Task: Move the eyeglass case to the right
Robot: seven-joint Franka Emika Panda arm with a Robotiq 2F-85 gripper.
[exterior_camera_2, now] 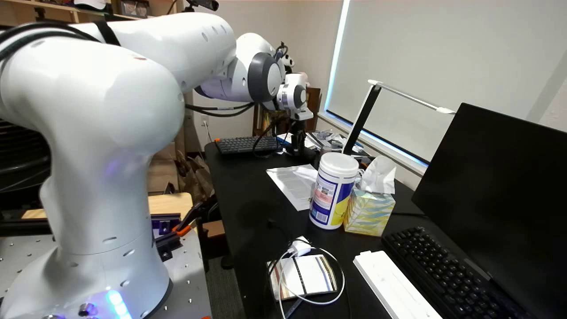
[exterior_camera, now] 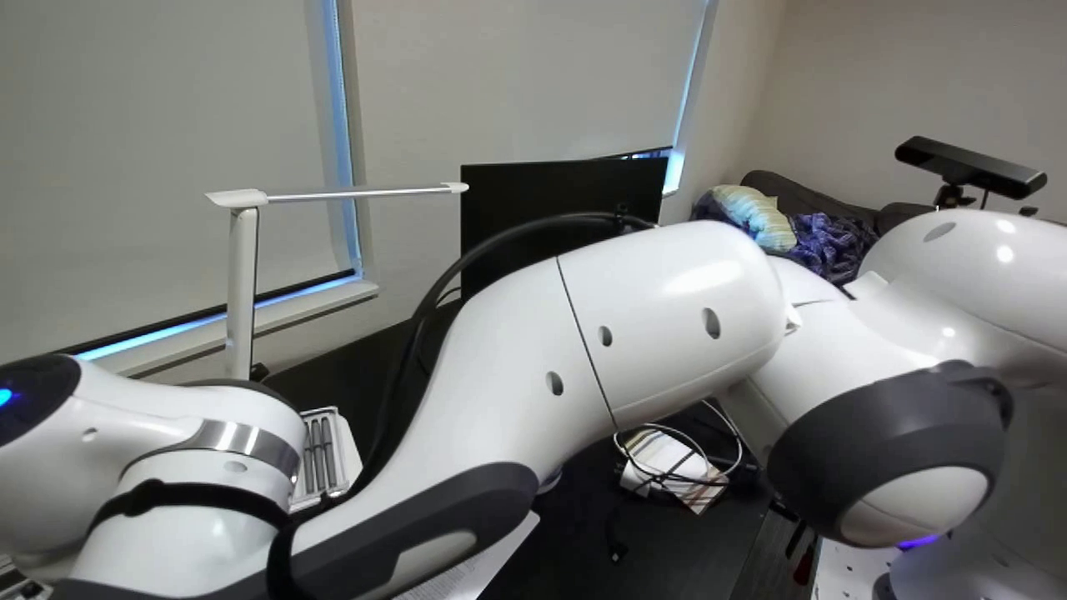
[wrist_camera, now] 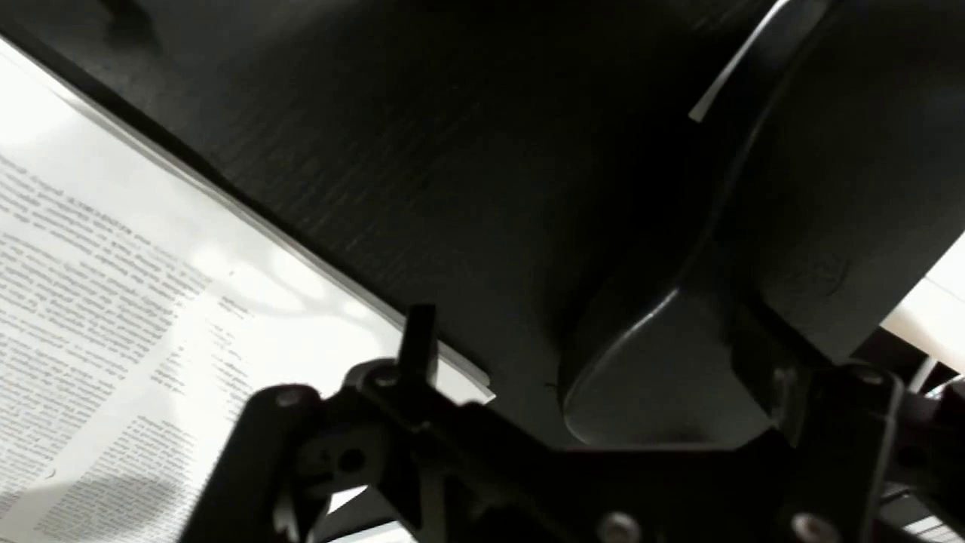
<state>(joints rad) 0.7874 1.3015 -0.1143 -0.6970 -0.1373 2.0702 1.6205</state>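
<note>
1. Wrist view: my end effector (wrist_camera: pixel 584 332) stands spread, fingers (wrist_camera: pixel 418 343) well apart. The black eyeglass case (wrist_camera: pixel 671 377) lies on the dark surface (wrist_camera: pixel 377 188), its rounded end showing between the fingers. One finger overlaps it as seen from here; contact or not, I cannot tell. Printed pages (wrist_camera: pixel 113 264) lie near the case, by the opposite finger.
2. In an exterior view: my arm (exterior_camera_2: pixel 110 97) reaches toward the far part of the surface, end effector pointing down, a keyboard (exterior_camera_2: pixel 246 145) near it. Case too dark to pick out there. Closer, a tub (exterior_camera_2: pixel 330 195) with a blue and yellow label stands just beside a tissue box (exterior_camera_2: pixel 370 212).
3. In an exterior view: my arm crosses much of the view, hiding part of the surface. Lamp (exterior_camera: pixel 242 292) and monitor (exterior_camera: pixel 567 192) stand behind.
</note>
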